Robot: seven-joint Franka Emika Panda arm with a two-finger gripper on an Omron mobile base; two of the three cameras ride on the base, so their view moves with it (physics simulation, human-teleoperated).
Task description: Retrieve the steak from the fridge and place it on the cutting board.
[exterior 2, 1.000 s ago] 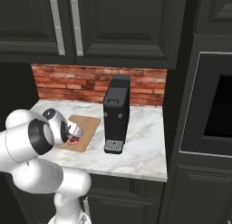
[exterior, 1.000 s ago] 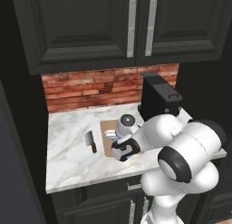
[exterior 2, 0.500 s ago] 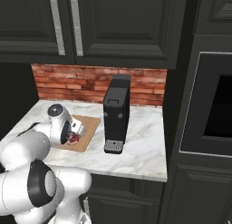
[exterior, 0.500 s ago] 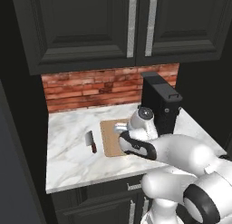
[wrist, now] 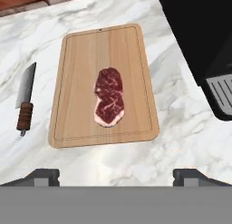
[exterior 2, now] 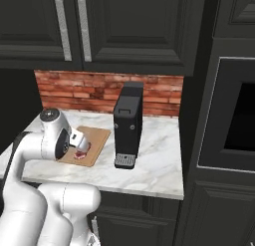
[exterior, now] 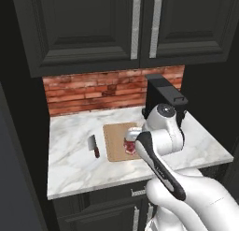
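The steak (wrist: 109,97) lies flat in the middle of the board (wrist: 77,60), near the counter's (wrist: 181,128) front edge. My gripper (wrist: 116,175) is wide and holds nothing. It has lifted up off the meat since a moment ago. I think the job is done. The knife (wrist: 25,103) lies left of the board.

The steak (wrist: 109,97) lies on the cutting board (wrist: 79,82), with the knife (wrist: 25,102) to its left and the coffee machine (wrist: 204,41) to its right.
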